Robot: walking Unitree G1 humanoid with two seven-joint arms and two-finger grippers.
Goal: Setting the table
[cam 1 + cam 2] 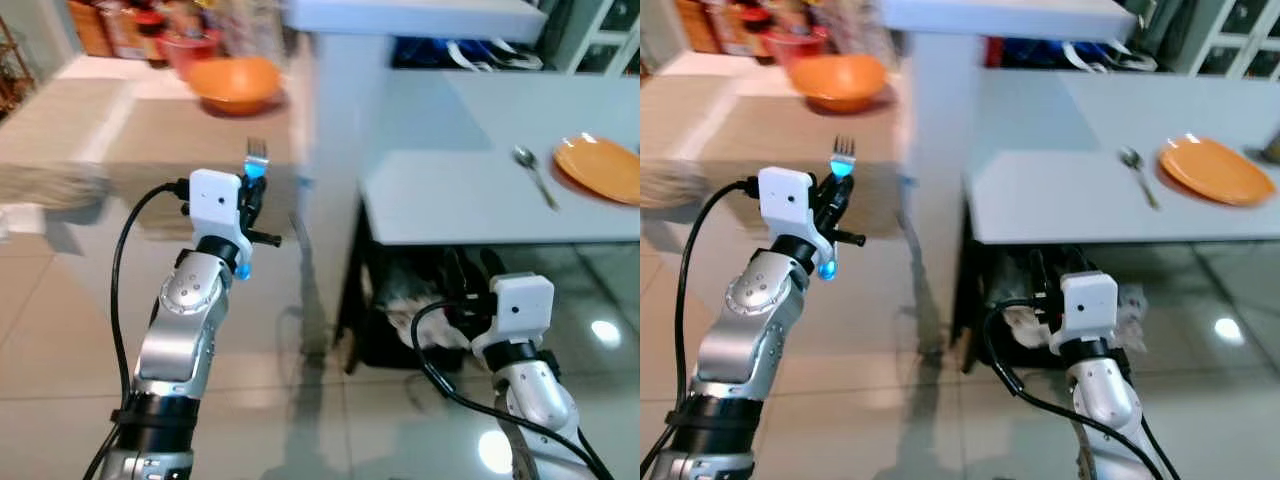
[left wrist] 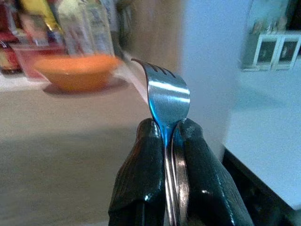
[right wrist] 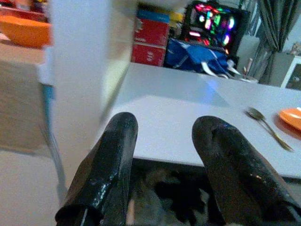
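A metal fork (image 1: 257, 156) is held about level, tines forward, with my left gripper (image 1: 251, 195) shut on its handle in front of the beige counter. The left wrist view shows the fork (image 2: 165, 96) pinched between both fingers (image 2: 141, 174). On the white table (image 1: 480, 200) at the right lie a spoon (image 1: 534, 172) and an orange plate (image 1: 602, 168), spoon just left of the plate. My right gripper (image 3: 164, 141) is open and empty, held low before the table's near edge. An orange bowl (image 1: 236, 83) sits on the counter beyond the fork.
A white pillar (image 1: 330, 110) stands between the counter and the table. Bottles and a red container (image 1: 150, 25) crowd the counter's far end. Bags and clutter (image 1: 430, 300) lie under the table. Glossy tiled floor (image 1: 60, 330) spreads below.
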